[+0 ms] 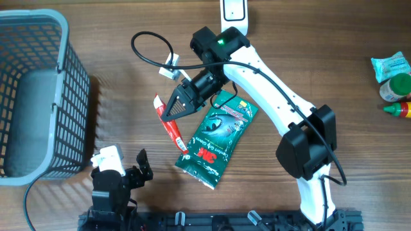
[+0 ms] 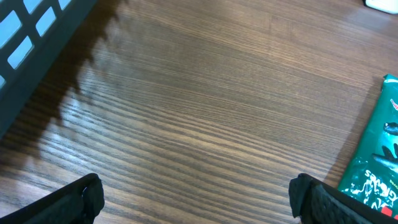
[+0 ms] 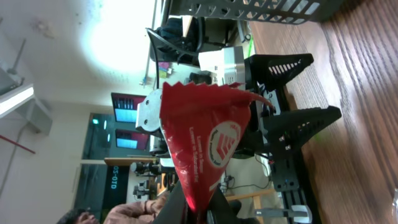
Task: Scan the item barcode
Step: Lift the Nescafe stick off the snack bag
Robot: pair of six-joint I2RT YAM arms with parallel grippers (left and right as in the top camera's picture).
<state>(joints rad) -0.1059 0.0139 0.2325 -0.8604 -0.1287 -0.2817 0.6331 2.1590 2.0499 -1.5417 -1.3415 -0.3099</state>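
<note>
My right gripper (image 1: 168,115) is shut on a red sachet (image 1: 175,133), the item, and holds it lifted above the table's middle. In the right wrist view the red sachet (image 3: 208,146) stands up from the shut gripper (image 3: 199,208), printed face to the camera; the barcode is on its other side, facing up. My left gripper (image 1: 142,165) rests open near the front left with nothing between its fingers, and in the left wrist view the gripper (image 2: 199,205) is over bare wood. A white device (image 1: 232,13), perhaps the scanner, sits at the back edge.
A green 3M packet (image 1: 215,138) lies flat just right of the sachet; the same green packet (image 2: 379,162) shows at the left wrist view's right edge. A grey basket (image 1: 61,96) fills the left side. Small packets and bottles (image 1: 393,80) sit at the far right.
</note>
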